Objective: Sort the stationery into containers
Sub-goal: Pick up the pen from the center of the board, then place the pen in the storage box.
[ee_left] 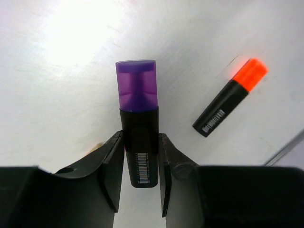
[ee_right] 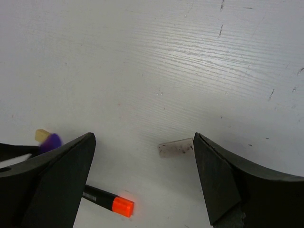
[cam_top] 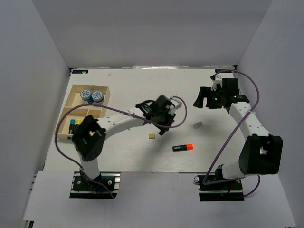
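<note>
My left gripper (ee_left: 139,156) is shut on the black body of the purple-capped highlighter (ee_left: 137,90), whose cap points away from the wrist. In the top view this gripper (cam_top: 164,127) is over the table's middle. The orange-capped highlighter (cam_top: 183,147) lies on the table to its right, also seen from the left wrist as the orange highlighter (ee_left: 230,95). A tan eraser (cam_top: 152,136) and a grey eraser (cam_top: 197,125) lie loose. My right gripper (ee_right: 145,142) hangs open above the grey eraser (ee_right: 175,147), holding nothing. The wooden tray (cam_top: 71,102) holds two blue-and-white rolls (cam_top: 91,95) and the blue- and yellow-capped highlighters (cam_top: 74,125).
White walls enclose the table on the left, the back and the right. The right arm (cam_top: 247,118) reaches along the right side to the back right. A purple cable (cam_top: 228,142) loops beside it.
</note>
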`<act>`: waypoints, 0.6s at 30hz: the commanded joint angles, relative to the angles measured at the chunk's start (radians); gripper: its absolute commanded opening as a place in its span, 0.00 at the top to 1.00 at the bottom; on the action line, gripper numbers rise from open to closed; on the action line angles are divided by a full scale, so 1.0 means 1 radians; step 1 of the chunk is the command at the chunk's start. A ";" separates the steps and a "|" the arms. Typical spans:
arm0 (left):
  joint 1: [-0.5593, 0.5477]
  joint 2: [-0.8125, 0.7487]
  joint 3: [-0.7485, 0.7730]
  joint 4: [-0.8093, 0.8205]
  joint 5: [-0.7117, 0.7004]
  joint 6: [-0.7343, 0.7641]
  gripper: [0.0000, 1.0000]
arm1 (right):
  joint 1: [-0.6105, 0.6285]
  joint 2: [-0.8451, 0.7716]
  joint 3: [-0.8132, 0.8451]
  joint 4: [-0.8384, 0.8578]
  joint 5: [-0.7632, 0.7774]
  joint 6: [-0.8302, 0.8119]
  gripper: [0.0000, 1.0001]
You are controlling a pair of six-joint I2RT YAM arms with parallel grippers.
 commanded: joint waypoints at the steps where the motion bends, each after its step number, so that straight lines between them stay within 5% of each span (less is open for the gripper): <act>1: 0.146 -0.181 0.037 -0.065 0.110 0.074 0.99 | -0.011 -0.012 0.023 0.009 0.002 -0.010 0.11; 11: 0.744 -0.341 0.035 -0.315 0.202 0.248 1.00 | -0.010 0.049 0.068 -0.035 0.009 -0.026 0.12; 18: 1.124 -0.353 0.123 -0.536 0.346 0.557 1.00 | -0.008 0.064 0.062 -0.034 -0.003 -0.030 0.13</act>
